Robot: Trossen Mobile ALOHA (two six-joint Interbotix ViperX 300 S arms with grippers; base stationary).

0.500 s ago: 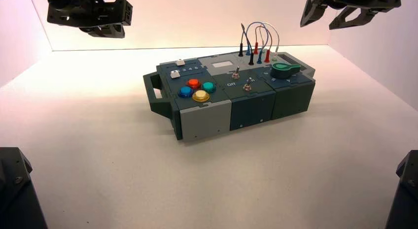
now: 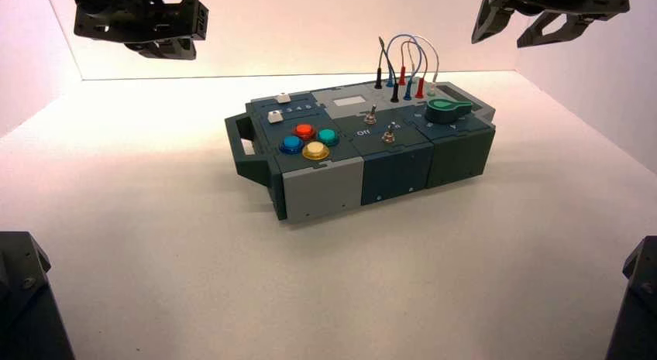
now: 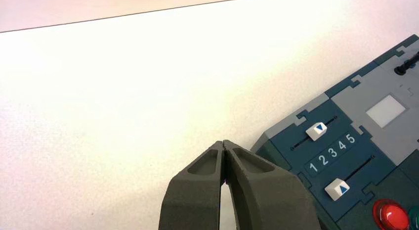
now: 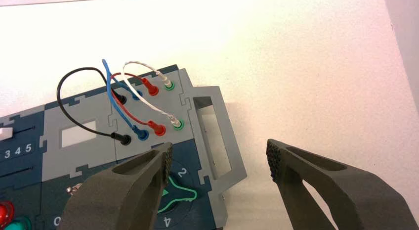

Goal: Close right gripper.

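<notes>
Right end effector (image 4: 220, 158) agape above box (image 4: 207, 136), holding nothing.

Right tool (image 4: 220, 161) agape, left tool (image 3: 224, 147) pinched.

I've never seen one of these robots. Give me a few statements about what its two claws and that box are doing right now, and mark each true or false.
1. The right gripper is open. True.
2. The left gripper is open wide. False: its fingertips meet.
3. The right gripper holds a wire. False: it holds nothing, hanging above the box near the green knob.
4. Four wires are plugged into the box. True.
5. Neither gripper touches the box. True.
</notes>
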